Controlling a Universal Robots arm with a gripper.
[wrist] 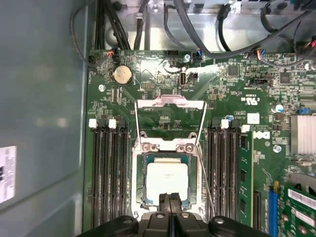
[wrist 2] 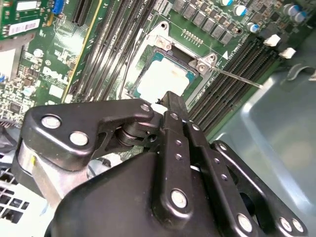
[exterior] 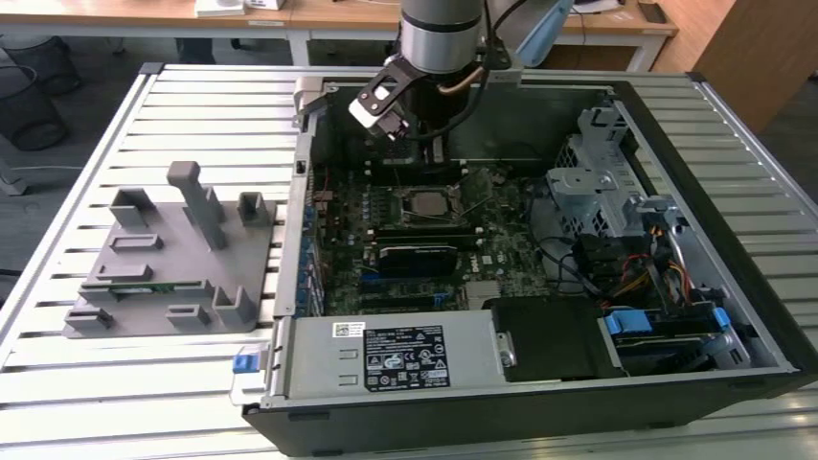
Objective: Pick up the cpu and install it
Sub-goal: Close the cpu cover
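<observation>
Covering one edge of the socketed cpu [wrist: 167, 177], the gripper [wrist: 172, 197] hangs with jaws pressed together.

One open computer case [exterior: 511, 426] and one grey holder block [exterior: 172, 259] on one slatted worktop [exterior: 128, 383]. In the case: one motherboard [wrist: 158, 84], one cpu [wrist: 167, 177], two banks of memory slots [wrist: 111, 173], one seated memory stick [wrist: 245, 173], one coin battery [wrist: 122, 74], one power supply [exterior: 383, 355]. One robot arm [exterior: 442, 34], one hand [wrist: 171, 197].
</observation>
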